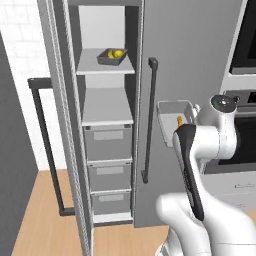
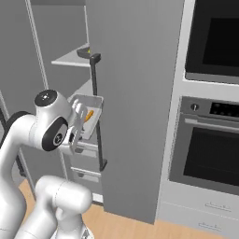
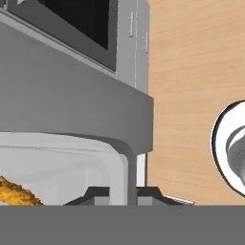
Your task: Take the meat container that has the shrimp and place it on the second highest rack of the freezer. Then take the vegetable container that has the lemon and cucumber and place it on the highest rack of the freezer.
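A black built-in oven (image 2: 212,154) sits low in the grey cabinet wall, its control strip above the glass door. A second dark oven window (image 2: 215,35) sits above it. Pale wooden floor (image 1: 42,215) runs below, beside a white tiled wall (image 1: 20,40).

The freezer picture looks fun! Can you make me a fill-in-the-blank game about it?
1. The vegetable container with the lemon sits on the freezer's ______ rack.
2. The gripper holds the meat container in the ______.
3. The orange piece inside that container is the ______.
4. The freezer's drawers are all ______.

Missing words: highest; air; shrimp; closed
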You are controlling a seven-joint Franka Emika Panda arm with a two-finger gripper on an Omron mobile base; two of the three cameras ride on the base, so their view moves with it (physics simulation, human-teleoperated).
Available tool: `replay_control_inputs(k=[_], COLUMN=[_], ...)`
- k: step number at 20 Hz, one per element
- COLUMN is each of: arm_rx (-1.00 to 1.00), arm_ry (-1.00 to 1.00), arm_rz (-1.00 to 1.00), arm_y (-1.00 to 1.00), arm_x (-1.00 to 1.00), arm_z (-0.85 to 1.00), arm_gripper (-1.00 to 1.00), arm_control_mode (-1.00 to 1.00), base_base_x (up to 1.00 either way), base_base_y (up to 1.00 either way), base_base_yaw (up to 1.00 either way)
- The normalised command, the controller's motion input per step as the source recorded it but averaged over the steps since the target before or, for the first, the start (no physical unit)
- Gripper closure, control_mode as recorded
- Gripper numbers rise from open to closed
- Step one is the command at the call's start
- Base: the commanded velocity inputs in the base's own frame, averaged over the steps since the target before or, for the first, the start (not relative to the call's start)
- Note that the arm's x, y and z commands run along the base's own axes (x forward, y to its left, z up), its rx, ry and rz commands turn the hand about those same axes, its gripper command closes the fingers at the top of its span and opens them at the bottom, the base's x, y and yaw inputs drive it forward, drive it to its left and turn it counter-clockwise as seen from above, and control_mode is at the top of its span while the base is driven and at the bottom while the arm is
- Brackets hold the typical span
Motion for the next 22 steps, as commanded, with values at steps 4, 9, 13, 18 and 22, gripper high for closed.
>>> replay_control_inputs(k=[4,9,13,18,22], arm_rx=[0.00,0.00,0.00,0.00,0.00], arm_ry=[0.00,0.00,0.00,0.00,0.00], arm_rz=[0.00,0.00,0.00,0.00,0.00], arm_y=[0.00,0.00,0.00,0.00,0.00], arm_x=[0.00,0.00,0.00,0.00,0.00], arm_z=[0.00,0.00,0.00,0.00,0.00], arm_gripper=[1.00,1.00,1.00,1.00,1.00], arm_control_mode=[1.00,1.00,1.00,1.00,1.00], base_base_x=[0.03,0.24,0.41,0.58,0.31], base_base_y=[0.51,0.19,0.14,0.29,0.45], base_base_yaw=[-0.16,-0.03,0.00,0.00,0.00])
